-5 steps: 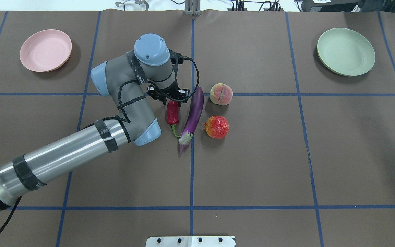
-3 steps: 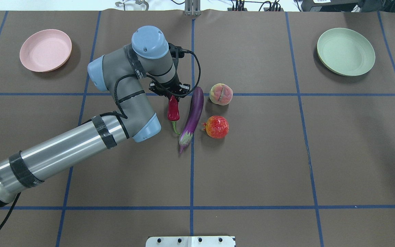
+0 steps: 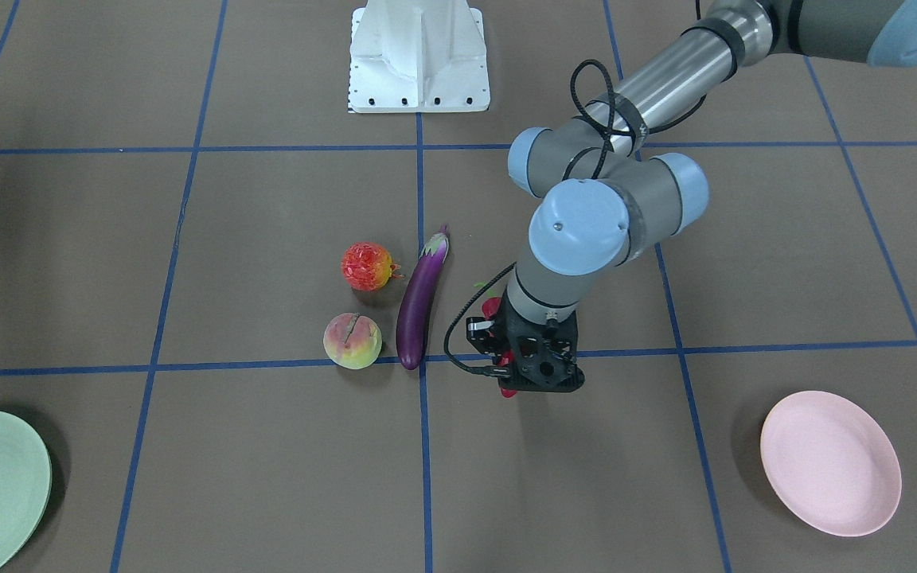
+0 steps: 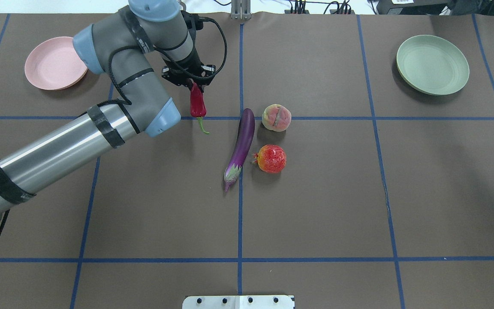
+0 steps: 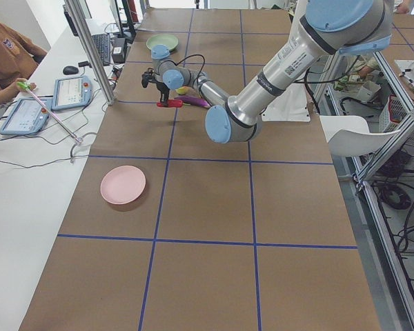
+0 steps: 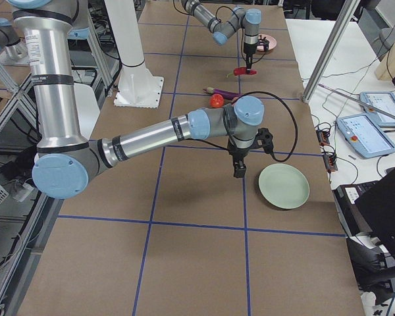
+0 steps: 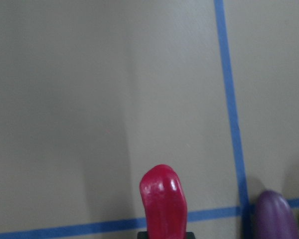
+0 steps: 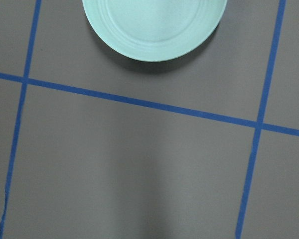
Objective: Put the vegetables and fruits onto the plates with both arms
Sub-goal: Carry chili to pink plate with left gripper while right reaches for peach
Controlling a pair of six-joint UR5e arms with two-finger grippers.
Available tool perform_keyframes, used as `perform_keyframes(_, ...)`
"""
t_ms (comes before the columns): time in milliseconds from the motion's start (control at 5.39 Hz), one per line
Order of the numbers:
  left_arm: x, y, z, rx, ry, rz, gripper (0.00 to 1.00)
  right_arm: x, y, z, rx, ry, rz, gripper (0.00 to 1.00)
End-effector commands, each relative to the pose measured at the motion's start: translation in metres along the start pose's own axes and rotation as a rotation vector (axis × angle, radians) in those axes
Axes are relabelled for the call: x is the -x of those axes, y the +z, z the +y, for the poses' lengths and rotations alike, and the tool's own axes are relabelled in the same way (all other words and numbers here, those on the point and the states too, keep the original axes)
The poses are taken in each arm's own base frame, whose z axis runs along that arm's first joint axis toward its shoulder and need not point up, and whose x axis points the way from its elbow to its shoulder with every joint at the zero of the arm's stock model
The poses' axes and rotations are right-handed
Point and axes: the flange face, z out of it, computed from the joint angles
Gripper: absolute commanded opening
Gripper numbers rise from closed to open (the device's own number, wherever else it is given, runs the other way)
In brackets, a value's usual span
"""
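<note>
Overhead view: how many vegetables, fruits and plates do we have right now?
Vegetables: 2, the eggplant and the chili pepper in the left gripper.
Fruits: 2, the peach and the red-orange fruit.
Plates: 2, the pink plate and the green plate.
Total: 6.

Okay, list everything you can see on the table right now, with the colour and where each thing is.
chili pepper: one, red, held in the left gripper
eggplant: one, purple, middle of the table
peach: one, pink-yellow, beside the eggplant's rounded end
bumpy fruit: one, red-orange, beside the eggplant's cap end
pink plate: one, robot's left
green plate: one, robot's right
left gripper: black, shut on the chili pepper
right gripper: black, near the green plate; open or shut unclear
</note>
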Motion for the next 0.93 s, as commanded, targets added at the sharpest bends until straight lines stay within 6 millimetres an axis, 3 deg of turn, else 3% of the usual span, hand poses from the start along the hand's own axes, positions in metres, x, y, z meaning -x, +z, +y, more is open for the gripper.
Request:
perform_keyframes(0,0.056,-0.034,-0.039,-0.005,0.001,-0.005,0.0,0.1,0.006,-0.045,-0.002,0.09,-0.028,1.0)
perform_keyframes(371,0.147,-0.061,-0.073,0.001,0.068,-0.058,0.0,0.217,0.036,-0.078,0.009,0.134,-0.004,1.0)
perform_keyframes(557,0.198,-0.078,-0.091,-0.006,0.081,-0.098,0.0,0.264,0.052,-0.095,0.004,0.139,0.017,1.0)
perform_keyframes(743,0.253,-0.086,-0.111,0.002,0.045,-0.149,0.0,0.291,0.072,-0.105,-0.017,0.154,0.0,1.0)
